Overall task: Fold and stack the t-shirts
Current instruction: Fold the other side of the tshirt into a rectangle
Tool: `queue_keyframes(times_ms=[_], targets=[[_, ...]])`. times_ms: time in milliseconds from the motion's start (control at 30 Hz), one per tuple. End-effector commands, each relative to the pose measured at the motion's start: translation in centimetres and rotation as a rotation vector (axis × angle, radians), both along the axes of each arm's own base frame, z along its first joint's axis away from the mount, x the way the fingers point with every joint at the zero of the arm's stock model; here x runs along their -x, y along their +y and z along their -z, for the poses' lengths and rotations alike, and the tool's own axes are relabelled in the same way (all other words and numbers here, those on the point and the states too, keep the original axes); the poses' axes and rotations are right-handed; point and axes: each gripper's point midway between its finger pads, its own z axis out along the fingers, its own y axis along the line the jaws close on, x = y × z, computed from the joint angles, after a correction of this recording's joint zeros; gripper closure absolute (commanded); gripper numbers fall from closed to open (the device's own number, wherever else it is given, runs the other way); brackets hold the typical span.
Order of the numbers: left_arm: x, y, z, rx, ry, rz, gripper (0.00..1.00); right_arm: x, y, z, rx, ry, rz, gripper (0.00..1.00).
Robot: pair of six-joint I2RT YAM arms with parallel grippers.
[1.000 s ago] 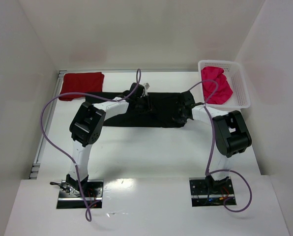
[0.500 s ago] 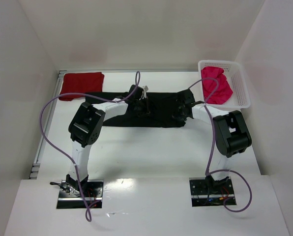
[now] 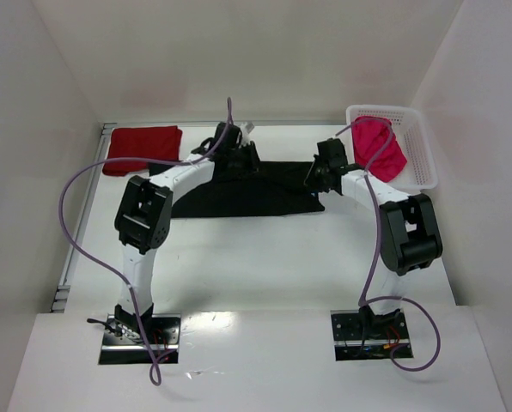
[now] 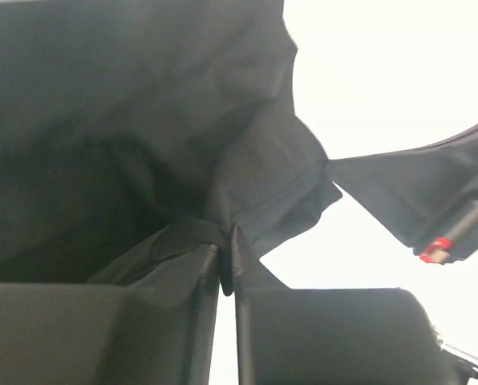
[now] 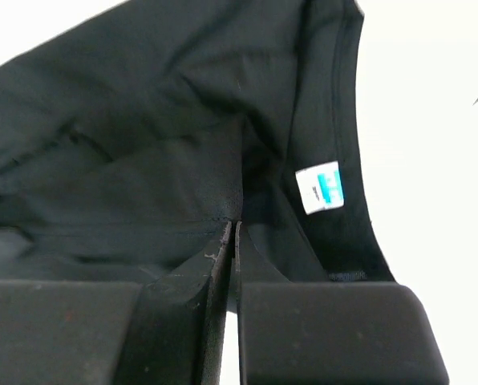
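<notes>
Where the black t-shirt (image 3: 239, 196) lies: mid-table, spread left to right.
Left gripper (image 4: 225, 269): pinched tight on its cloth, so you can lift.
Right gripper (image 5: 232, 233): likewise clamped on it, beside the tag (image 5: 319, 188), so your fold runs even.

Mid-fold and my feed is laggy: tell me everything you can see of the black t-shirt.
The black t-shirt is soft, matte dark cloth lying across the middle of the table, bunched and wrinkled where it is held. The left gripper and right gripper are each shut on a fold of it. A small white-and-blue label shows beside a stitched hem.
</notes>
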Motion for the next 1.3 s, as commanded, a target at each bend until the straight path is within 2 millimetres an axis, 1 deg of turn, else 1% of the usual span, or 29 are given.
queue_keyframes(times_ms=[0, 33, 67, 167, 200, 233, 267, 300, 367, 400, 433, 467, 500, 533, 600, 633, 667, 700, 733, 833, 867, 900, 933, 967, 1000, 1067, 1167, 1233, 1267], targets=[[-2.0, -0.5, -2.1, 0.043, -0.085, 0.055, 0.82, -2.8, -0.7, -3.2, 0.005, -0.102, 0.021, 0.9], [-2.2, -0.8, -2.4, 0.054, -0.09, 0.066, 0.82, -3.0, -0.7, -3.3, 0.003, -0.111, 0.022, 0.9], [-2.5, -1.0, -1.9, 0.052, -0.085, 0.066, 0.82, -3.3, -0.6, -3.2, 0.003, -0.109, 0.022, 0.9], [-3.4, -1.4, -1.3, 0.046, -0.09, 0.072, 0.71, -4.6, -0.1, -3.3, -0.006, -0.121, 0.015, 0.9], [-3.4, -1.5, -1.1, 0.044, -0.082, 0.085, 0.69, -4.8, -0.1, -2.5, 0.004, -0.108, 0.009, 0.9], [-3.4, -1.4, -0.2, 0.029, -0.06, 0.09, 0.67, -5.1, 0.0, -2.4, 0.004, -0.108, 0.008, 0.9], [-3.4, -1.4, -0.2, 0.028, -0.06, 0.09, 0.58, -5.3, 0.0, -2.4, 0.003, -0.109, 0.008, 0.9], [-3.4, -1.4, 0.1, 0.022, -0.059, 0.096, 0.53, -5.5, 0.2, -2.0, -0.002, -0.105, 0.002, 0.86], [-3.2, -1.3, 0.6, 0.017, -0.047, 0.096, 0.46, -5.7, 0.3, -1.6, -0.002, -0.105, 0.002, 0.86], [-3.4, -1.2, 0.7, 0.007, -0.05, 0.084, 0.36, -6.1, 0.4, -2.2, -0.007, -0.124, 0.002, 0.83], [-3.0, -1.0, 1.4, 0.001, -0.035, 0.084, 0.31, -6.1, 0.2, -1.0, 0.005, -0.102, 0.008, 0.82], [-3.3, -0.3, 1.4, -0.01, -0.037, 0.063, 0.29, -6.4, 0.3, -1.4, 0.003, -0.112, 0.009, 0.81], [-3.3, -0.1, 1.8, -0.019, -0.031, 0.056, 0.26, -6.4, 0.3, -0.7, 0.006, -0.099, 0.008, 0.78], [-3.3, 0.1, 1.1, -0.025, -0.046, 0.043, 0.21, -6.7, 0.2, -1.1, 0.01, -0.109, 0.015, 0.68], [-3.6, 1.3, 1.2, -0.047, -0.056, 0.005, 0.16, -6.9, 0.3, -1.3, 0.007, -0.12, 0.015, 0.54], [-4.0, 2.0, 0.4, -0.053, -0.071, -0.017, 0.13, -7.2, 0.0, -1.4, 0.017, -0.133, 0.028, 0.41], [-4.5, 2.8, 0.0, -0.056, -0.086, -0.04, 0.11, -7.1, -0.2, -1.9, 0.02, -0.149, 0.035, 0.34], [-4.3, 3.1, 0.2, -0.065, -0.088, -0.05, 0.11, -7.3, -0.1, -2.6, 0.014, -0.17, 0.036, 0.26], [-4.9, 4.3, -0.5, -0.072, -0.109, -0.084, 0.1, -7.7, 0.0, -3.3, 0.004, -0.207, 0.037, 0.2], [-5.4, 6.6, -0.5, -0.07, -0.113, -0.138, 0.07, -7.8, -0.4, -4.9, 0.0, -0.266, 0.053, 0.17], [-5.8, 7.4, -1.3, -0.066, -0.125, -0.154, 0.07, -7.5, -0.2, -4.8, -0.001, -0.25, 0.045, 0.17], [-5.4, 7.4, -0.7, -0.071, -0.115, -0.141, 0.07, -7.3, -0.1, -4.8, -0.004, -0.235, 0.038, 0.17], [-5.4, 8.0, -0.9, -0.071, -0.116, -0.151, 0.07, -7.0, 0.0, -4.5, 0.0, -0.22, 0.021, 0.17], [-4.8, 8.0, -1.1, -0.068, -0.113, -0.134, 0.07, -6.9, 0.2, -4.5, -0.009, -0.218, 0.011, 0.17], [-4.2, 8.2, -0.4, -0.082, -0.102, -0.126, 0.07, -6.3, 0.2, -3.5, -0.01, -0.193, 0.003, 0.17], [-2.9, 8.3, -0.4, -0.084, -0.094, -0.093, 0.08, -5.6, 0.3, -2.9, -0.025, -0.182, 0.0, 0.18], [0.1, 7.9, 1.6, -0.119, -0.061, 0.005, 0.13, -4.9, 0.8, -2.2, -0.042, -0.154, -0.025, 0.22], [1.9, 7.1, 2.3, -0.17, -0.072, 0.066, 0.23, -3.8, 0.5, -0.7, -0.024, -0.113, -0.034, 0.3], [2.4, 6.9, 2.8, -0.193, -0.066, 0.075, 0.27, -3.8, 0.5, -0.6, -0.024, -0.115, -0.034, 0.32]])
